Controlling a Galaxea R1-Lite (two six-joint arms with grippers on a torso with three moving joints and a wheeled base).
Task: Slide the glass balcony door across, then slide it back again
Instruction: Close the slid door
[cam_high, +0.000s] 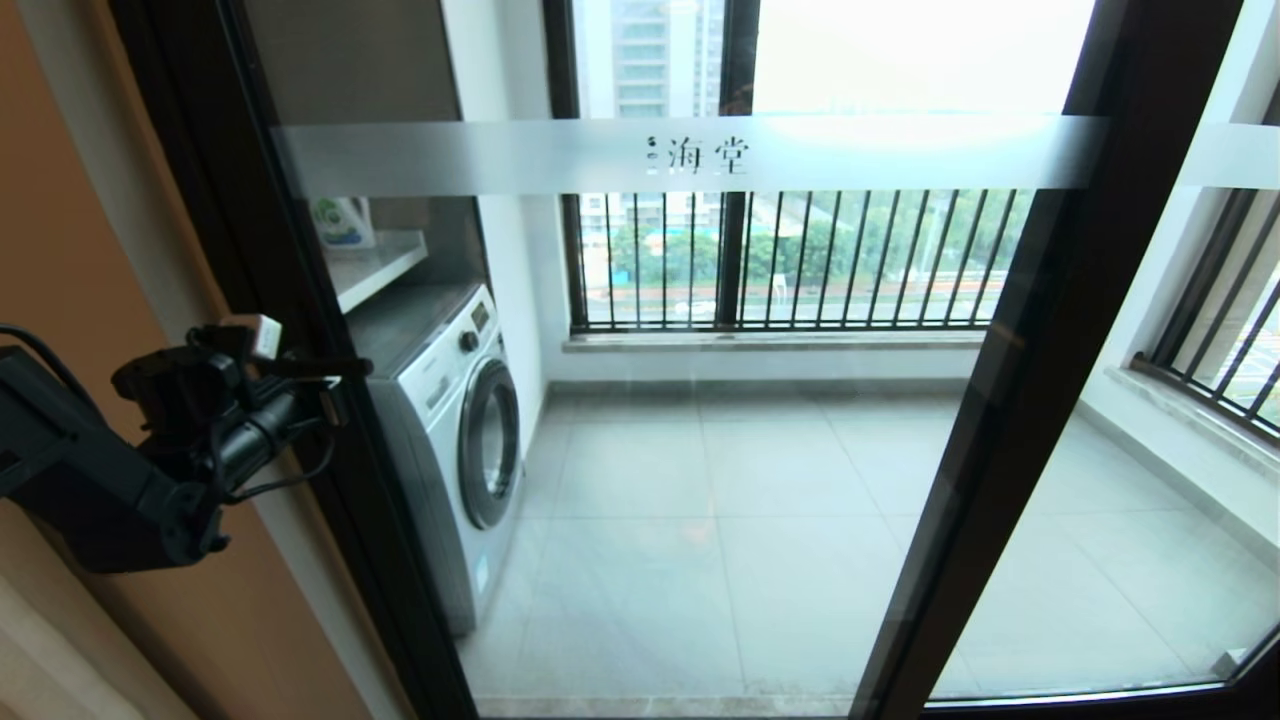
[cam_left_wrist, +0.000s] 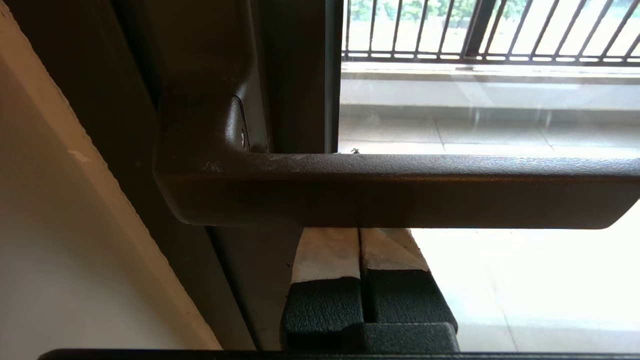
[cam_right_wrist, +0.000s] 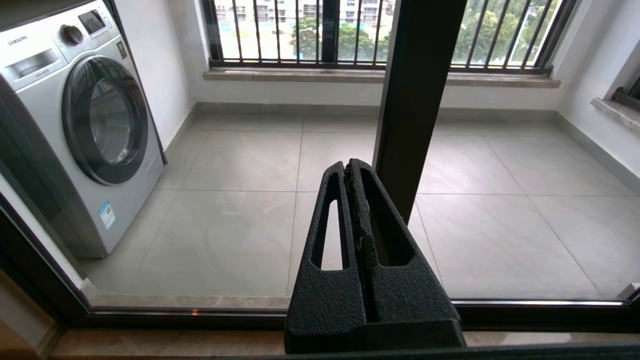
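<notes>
The glass balcony door (cam_high: 720, 470) fills the head view, and its frosted band (cam_high: 500, 158) carries Chinese characters. Its left stile (cam_high: 250, 190) stands next to the orange wall, and its right stile (cam_high: 1030, 350) crosses the right side. My left gripper (cam_high: 322, 398) is at the dark handle (cam_high: 305, 366) on the left stile. In the left wrist view the handle lever (cam_left_wrist: 400, 190) runs across. The white-taped fingers (cam_left_wrist: 325, 255) are shut together, and their tips are hidden behind the lever. My right gripper (cam_right_wrist: 348, 167) hangs shut and empty low before the glass, near the right stile (cam_right_wrist: 420, 90).
A washing machine (cam_high: 450, 430) stands behind the glass at the left, under a shelf with a bottle (cam_high: 345, 222). Railed windows (cam_high: 800, 260) close the far side of the balcony. A second glass panel (cam_high: 1230, 155) with a plain frosted band is on the right. The floor track (cam_right_wrist: 200, 317) runs below.
</notes>
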